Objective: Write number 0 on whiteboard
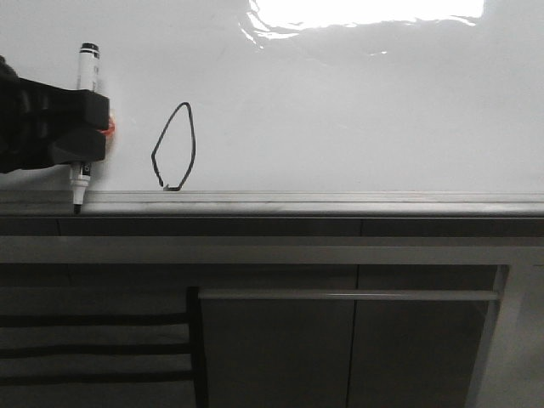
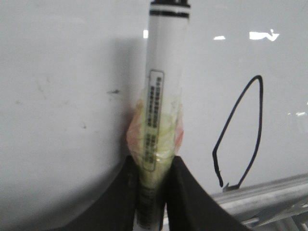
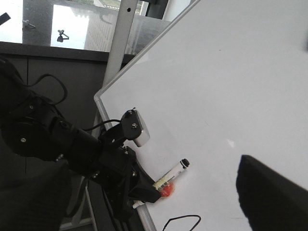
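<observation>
Marker (image 1: 85,119) comes first at the far left of the front view, upright, its white barrel and black cap band above the left gripper (image 1: 78,127) and its dark tip pointing down, level with the grey metal rail (image 1: 340,202); whether the tip touches the rail I cannot tell. The left gripper's black fingers (image 2: 190,202) are clamped on the marker's lower barrel, and the left wrist view shows a wrap of yellowish tape with an orange patch (image 2: 154,137) around the barrel just above the grip. To the right of the marker, near but apart from it, stands the number 0 (image 1: 174,146), a thin black loop drawn on the whiteboard (image 1: 357,110), taller than wide, pointed at the top, with a small gap at its lower end just above the rail. Further right the whiteboard is bare glossy white, with strong light glare along its upper edge. Below the rail run grey cabinet panels (image 1: 272,340), and a dark slatted frame (image 1: 93,348) sits at the lower left. In the right wrist view a dark blurred shape at the lower right may be one finger of the right gripper (image 3: 269,192); I cannot tell whether its jaws are apart or together.
</observation>
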`<move>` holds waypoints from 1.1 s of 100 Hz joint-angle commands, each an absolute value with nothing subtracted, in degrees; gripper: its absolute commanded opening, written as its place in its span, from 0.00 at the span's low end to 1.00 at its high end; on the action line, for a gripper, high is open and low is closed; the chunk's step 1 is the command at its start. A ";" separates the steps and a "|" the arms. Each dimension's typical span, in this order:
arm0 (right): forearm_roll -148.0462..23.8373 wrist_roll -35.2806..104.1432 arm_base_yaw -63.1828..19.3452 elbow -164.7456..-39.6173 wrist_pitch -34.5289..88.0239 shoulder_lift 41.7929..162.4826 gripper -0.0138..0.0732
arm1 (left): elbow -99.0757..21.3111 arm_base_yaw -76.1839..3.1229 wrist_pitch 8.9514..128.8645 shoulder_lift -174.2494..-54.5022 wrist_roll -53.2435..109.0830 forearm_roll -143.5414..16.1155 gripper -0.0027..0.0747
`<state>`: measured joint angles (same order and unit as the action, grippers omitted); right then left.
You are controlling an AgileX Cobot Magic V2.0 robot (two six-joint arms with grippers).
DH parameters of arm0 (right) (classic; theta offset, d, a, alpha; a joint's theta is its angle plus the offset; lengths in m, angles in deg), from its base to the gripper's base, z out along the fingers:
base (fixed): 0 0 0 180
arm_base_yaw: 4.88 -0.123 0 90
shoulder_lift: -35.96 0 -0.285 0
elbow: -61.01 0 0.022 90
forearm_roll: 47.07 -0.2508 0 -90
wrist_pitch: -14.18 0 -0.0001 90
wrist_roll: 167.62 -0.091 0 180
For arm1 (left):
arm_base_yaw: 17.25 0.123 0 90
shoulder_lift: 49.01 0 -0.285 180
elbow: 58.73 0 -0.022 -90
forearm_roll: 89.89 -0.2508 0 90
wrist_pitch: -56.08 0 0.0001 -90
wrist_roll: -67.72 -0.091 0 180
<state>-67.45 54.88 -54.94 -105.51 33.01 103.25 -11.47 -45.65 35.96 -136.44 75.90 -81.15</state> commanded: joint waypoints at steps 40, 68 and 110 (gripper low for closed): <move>-67.44 55.24 -54.75 -107.02 29.09 102.17 0.86 | -14.69 -46.10 32.00 -138.97 76.54 -79.22 0.01; -67.44 55.24 -54.75 -107.02 29.53 102.17 0.86 | -14.69 -46.10 30.12 -138.97 76.54 -77.15 0.10; -67.16 55.12 -54.75 -107.02 32.45 101.85 0.86 | -14.69 -46.10 30.12 -138.97 75.93 -77.24 0.58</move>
<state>-67.33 54.88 -54.94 -105.51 36.14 103.15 -12.98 -46.53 34.03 -139.61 76.03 -78.96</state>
